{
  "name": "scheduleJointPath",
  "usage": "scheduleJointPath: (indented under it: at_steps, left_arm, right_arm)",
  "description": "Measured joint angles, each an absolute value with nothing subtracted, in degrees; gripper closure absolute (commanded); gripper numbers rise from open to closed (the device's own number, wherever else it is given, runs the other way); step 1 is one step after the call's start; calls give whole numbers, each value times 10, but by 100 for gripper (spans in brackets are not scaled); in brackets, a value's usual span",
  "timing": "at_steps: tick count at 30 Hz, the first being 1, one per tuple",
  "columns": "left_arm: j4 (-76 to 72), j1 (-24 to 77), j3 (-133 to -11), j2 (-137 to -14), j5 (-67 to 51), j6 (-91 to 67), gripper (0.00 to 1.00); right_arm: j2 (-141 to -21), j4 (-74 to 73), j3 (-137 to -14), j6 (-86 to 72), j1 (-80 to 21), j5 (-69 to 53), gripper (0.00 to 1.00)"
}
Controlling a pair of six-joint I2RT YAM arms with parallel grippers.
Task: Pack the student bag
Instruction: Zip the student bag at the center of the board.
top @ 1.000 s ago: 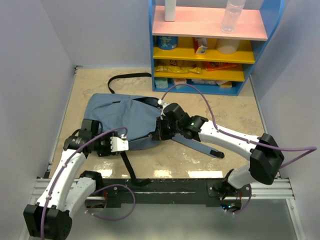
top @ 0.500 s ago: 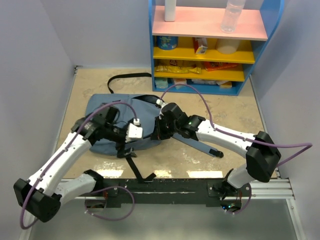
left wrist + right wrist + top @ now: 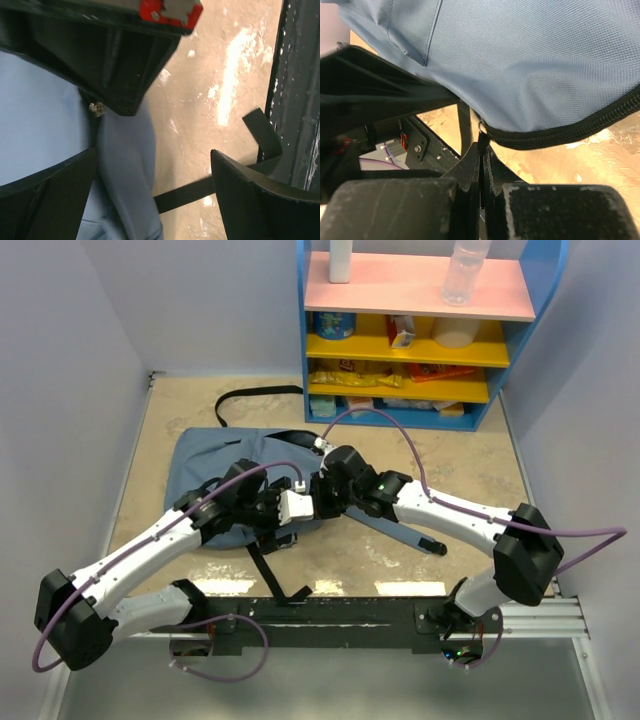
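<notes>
The student bag (image 3: pixel 215 455) lies flat on the tan table, a grey-blue backpack with a black zip (image 3: pixel 570 131) along its edge. My right gripper (image 3: pixel 322 502) is at the bag's near right edge, shut on the zip's black pull tab (image 3: pixel 482 137). My left gripper (image 3: pixel 298 510) is just beside it, open wide over the bag's near edge. Between its fingers (image 3: pixel 260 195) I see bag fabric (image 3: pixel 45 125), bare table and a thin black webbing strap (image 3: pixel 185 195). Nothing is gripped there.
A blue shelf unit (image 3: pixel 520 340) with pink and yellow boards holds bottles and snack packs at the back right. A black strap loop (image 3: pixel 250 395) lies behind the bag, a padded shoulder strap (image 3: pixel 400 532) under the right arm. A metal rail (image 3: pixel 350 615) runs along the near edge.
My left arm has swung from the bag's left side across to the right gripper, and its jaws have opened wide. The right gripper has barely moved and kept its hold.
</notes>
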State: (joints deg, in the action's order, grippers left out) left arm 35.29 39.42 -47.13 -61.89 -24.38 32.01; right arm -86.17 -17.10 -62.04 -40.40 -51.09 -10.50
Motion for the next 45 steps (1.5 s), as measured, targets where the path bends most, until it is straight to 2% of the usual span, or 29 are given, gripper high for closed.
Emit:
scheduleJointPath:
  at_steps: [14,20,23,24,26,27,29,30,32,33,38,45]
  left_arm:
    - [329,394,-483,-595,-254,318,0]
    - [281,394,-426,-626,-184,336,3]
    - [262,393,-423,-625,-151,335,18]
    - [254,393,-423,-624,-146,335,33]
    - [245,393,-423,-623,-144,332,46]
    - [244,393,-423,-623,-146,335,56]
    - [248,392,-423,-623,-156,336,67]
    - [252,392,-423,-623,-164,338,76]
    - [258,392,-423,-623,-173,342,88]
    - [261,390,-423,-623,-177,347,91]
    - [280,387,-423,-608,-191,368,96]
    - [308,387,-412,-577,-214,418,93]
  right_arm:
    - [-860,-172,-618,-406,-511,-116,100]
    - [-860,-173,-618,-406,-511,-116,100]
    - [-860,-174,-618,-406,-511,-116,100]
    - [-860,-174,-618,-406,-511,-116,100]
    - [-860,-176,-618,-405,-511,-116,100]
    - [-860,-177,-618,-405,-511,-116,100]
    - [-860,-179,-618,-405,-511,-115,100]
    - [-860,-181,-618,-405,-511,-115,100]
    - [-860,-185,-618,-405,-511,-115,100]
    - [-860,-186,-618,-405,-511,-115,100]
    - [-860,-203,-632,-402,-508,-116,100]
    - [-876,-232,-660,-393,-495,-135,100]
